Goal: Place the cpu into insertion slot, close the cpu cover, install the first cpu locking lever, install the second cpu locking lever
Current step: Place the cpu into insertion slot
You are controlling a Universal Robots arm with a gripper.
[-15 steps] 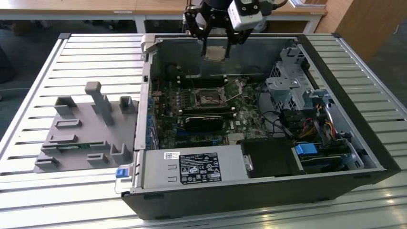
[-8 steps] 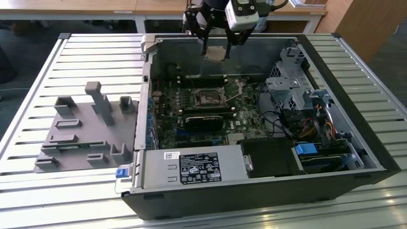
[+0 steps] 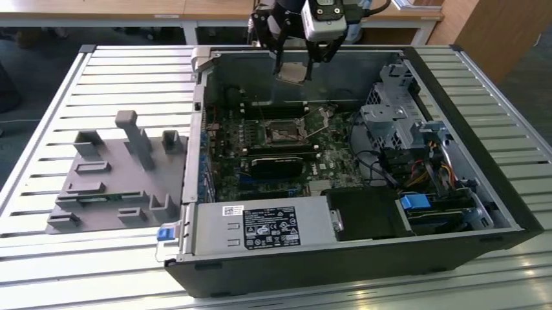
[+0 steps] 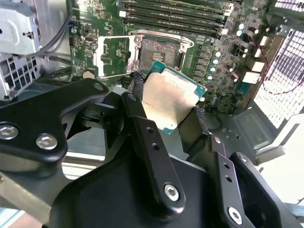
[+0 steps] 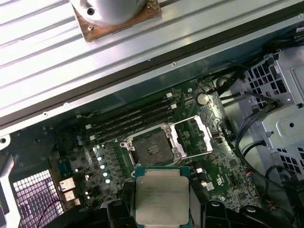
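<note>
- The cpu [image 4: 171, 97] is pinched at two opposite edges by the tool [image 3: 296, 67], in the air above the open computer case [image 3: 362, 258].
- The insertion slot [image 5: 151, 149] lies lower in the case, bare (its dark centre is visible), and the cpu cover [image 5: 206, 136] stands flipped open beside it.
- The case rests on the slatted counter [image 3: 52, 97], near a grey fixture [image 3: 112, 174].

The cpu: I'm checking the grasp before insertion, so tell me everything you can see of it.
The cpu is a flat square chip with a dull silver-grey metal face on a green rim. The gripper holds it, shut on two opposite edges, with the metal face towards both wrist cameras. It hangs in the air over the open computer case, clear of the insertion slot, whose cpu cover is swung open. Nothing else touches it.
</note>
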